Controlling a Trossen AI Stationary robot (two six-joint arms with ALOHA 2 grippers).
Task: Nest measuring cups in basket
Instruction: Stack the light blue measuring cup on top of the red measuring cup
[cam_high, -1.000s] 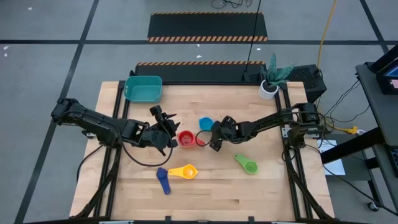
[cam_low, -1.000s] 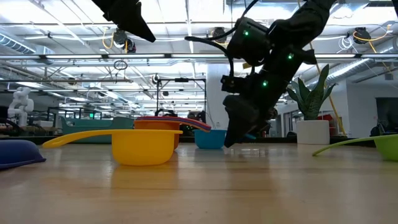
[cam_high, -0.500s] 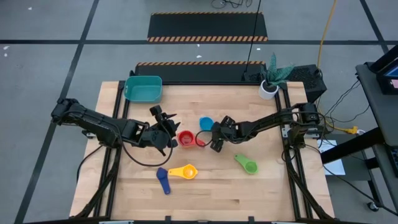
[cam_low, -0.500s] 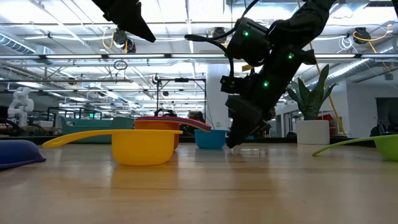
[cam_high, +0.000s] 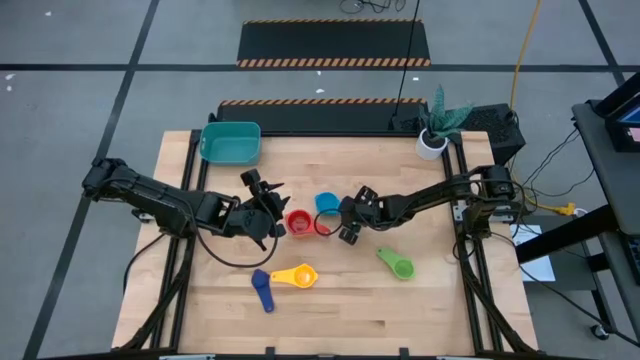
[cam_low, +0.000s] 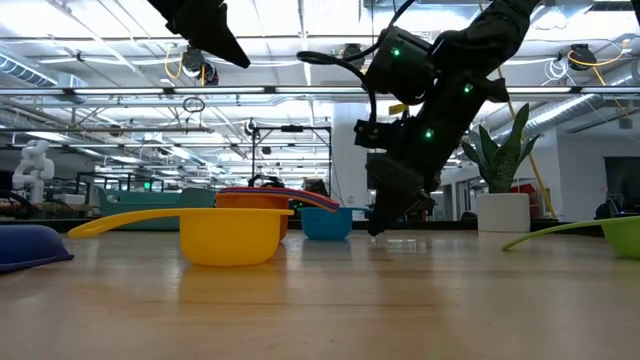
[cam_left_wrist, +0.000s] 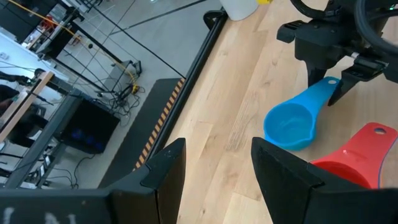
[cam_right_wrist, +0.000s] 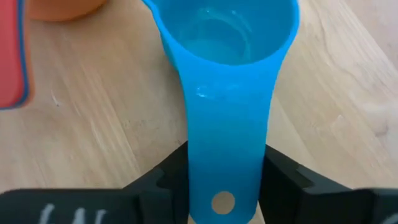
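The light blue measuring cup (cam_high: 328, 203) stands on its bowl mid-table, and my right gripper (cam_high: 346, 217) is shut on its handle. Left of it stands a red cup (cam_high: 298, 222); it is nested in an orange cup (cam_right_wrist: 68, 6). My left gripper (cam_left_wrist: 214, 168) hovers open above the table, left of the red cup, with nothing between its fingers. A yellow cup (cam_high: 297, 275), a dark blue cup (cam_high: 262, 290) and a green cup (cam_high: 397, 264) lie nearer the front. The teal basket (cam_high: 230, 142) sits at the far left corner. My right gripper pinches the light blue cup's handle (cam_right_wrist: 227, 155) by its two long edges, near the free end with the hole. The fingers (cam_right_wrist: 174, 177) slant down from the table's right side and lie along the handle. The cup's bowl (cam_low: 327, 222) rests upright on the table.
A white plant pot (cam_high: 432, 143) stands at the far right corner. Bare wood lies between the basket and the cups and along the front edge.
My right gripper has shut its fingers onto the light blue cup's handle while staying in place. The cup has slid a little toward the table's left, nearer the red cup.
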